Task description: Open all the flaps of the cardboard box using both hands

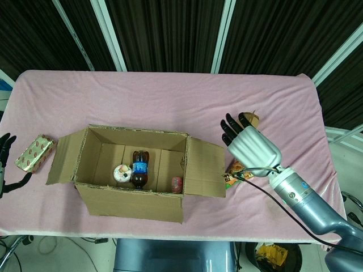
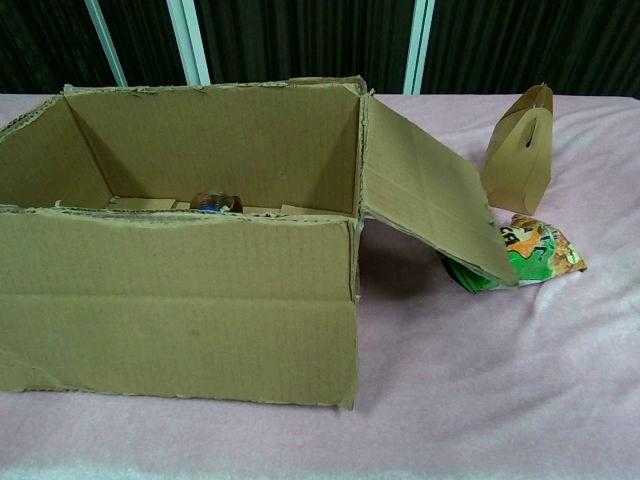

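The cardboard box (image 1: 133,198) stands open at the table's front left, also filling the chest view as the box (image 2: 180,290). Its right flap (image 1: 204,168) is folded outward and slopes down; in the chest view that flap (image 2: 425,205) hangs over the snack bag. The left flap (image 1: 59,158) is spread outward too. My right hand (image 1: 249,144) hovers to the right of the flap, fingers spread, holding nothing and clear of the cardboard. Only part of my left hand (image 1: 5,148) shows at the far left edge, fingers apart, away from the box.
Inside the box lie a cola bottle (image 1: 139,167), a round tub (image 1: 121,172) and a small red can (image 1: 177,182). A green snack bag (image 2: 535,250) and a brown paper bag (image 2: 520,150) sit right of the box. A gift-wrapped block (image 1: 35,153) lies at the left.
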Tool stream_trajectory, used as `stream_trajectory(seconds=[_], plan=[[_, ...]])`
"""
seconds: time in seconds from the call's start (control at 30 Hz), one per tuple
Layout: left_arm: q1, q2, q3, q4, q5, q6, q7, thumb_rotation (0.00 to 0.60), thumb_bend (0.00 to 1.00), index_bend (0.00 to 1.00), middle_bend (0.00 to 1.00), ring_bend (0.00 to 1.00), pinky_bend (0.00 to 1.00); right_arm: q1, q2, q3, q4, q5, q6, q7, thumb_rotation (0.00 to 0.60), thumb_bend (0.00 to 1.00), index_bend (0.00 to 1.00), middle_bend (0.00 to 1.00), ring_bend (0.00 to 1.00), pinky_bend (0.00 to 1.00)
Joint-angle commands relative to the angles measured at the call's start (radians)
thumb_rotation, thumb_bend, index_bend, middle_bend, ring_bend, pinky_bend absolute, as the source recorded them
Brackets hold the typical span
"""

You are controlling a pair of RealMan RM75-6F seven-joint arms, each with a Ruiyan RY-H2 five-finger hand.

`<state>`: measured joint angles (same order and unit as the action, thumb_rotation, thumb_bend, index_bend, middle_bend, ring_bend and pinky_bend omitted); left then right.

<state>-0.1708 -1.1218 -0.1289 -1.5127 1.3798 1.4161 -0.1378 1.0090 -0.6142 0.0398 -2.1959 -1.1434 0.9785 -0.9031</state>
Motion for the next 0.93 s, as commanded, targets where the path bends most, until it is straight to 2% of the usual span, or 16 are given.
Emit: stream_trajectory(seconds=[0.03, 0.2, 0.3, 0.47, 0.6, 0.67, 0.77, 0.93], plan=[[0.000, 0.000, 0.001, 0.000, -0.001, -0.002, 0.005, 0.600, 0.21, 0.00, 0.00, 0.00, 0.00, -0.044, -0.008, -0.005, 0.016, -0.012, 0.035, 0.034, 0.600, 0.38, 0.19, 0.13, 0.10, 0.22], [0.000, -0.002, 0.004, -0.001, 0.002, -0.002, 0.022, 0.600, 0.21, 0.00, 0.00, 0.00, 0.00, -0.156, -0.083, -0.014, 0.047, -0.034, 0.169, 0.104, 0.600, 0.38, 0.07, 0.10, 0.08, 0.22], [0.001, -0.003, 0.006, -0.002, 0.006, 0.004, 0.040, 0.600, 0.21, 0.00, 0.00, 0.00, 0.00, -0.259, -0.170, -0.023, 0.076, -0.050, 0.303, 0.186, 0.600, 0.37, 0.00, 0.04, 0.01, 0.22], [0.006, -0.008, 0.011, -0.008, 0.008, 0.015, 0.083, 0.600, 0.19, 0.00, 0.00, 0.00, 0.00, -0.437, -0.323, -0.060, 0.173, -0.089, 0.487, 0.349, 0.600, 0.32, 0.00, 0.00, 0.00, 0.22], [0.010, -0.011, 0.019, -0.008, 0.022, 0.028, 0.121, 0.600, 0.16, 0.00, 0.00, 0.00, 0.00, -0.551, -0.415, -0.101, 0.287, -0.155, 0.570, 0.507, 0.580, 0.30, 0.00, 0.00, 0.00, 0.22], [0.010, -0.012, 0.022, -0.010, 0.023, 0.028, 0.133, 0.600, 0.15, 0.00, 0.00, 0.00, 0.00, -0.583, -0.440, -0.114, 0.335, -0.183, 0.594, 0.553, 0.540, 0.29, 0.00, 0.00, 0.00, 0.22], [0.011, -0.012, 0.027, -0.012, 0.026, 0.029, 0.162, 0.600, 0.15, 0.00, 0.00, 0.00, 0.00, -0.647, -0.497, -0.140, 0.446, -0.242, 0.647, 0.640, 0.513, 0.29, 0.00, 0.00, 0.00, 0.22], [0.012, -0.018, 0.026, -0.017, 0.016, 0.029, 0.199, 0.600, 0.13, 0.00, 0.00, 0.00, 0.00, -0.704, -0.580, -0.138, 0.616, -0.326, 0.713, 0.758, 0.530, 0.29, 0.00, 0.00, 0.00, 0.22]])
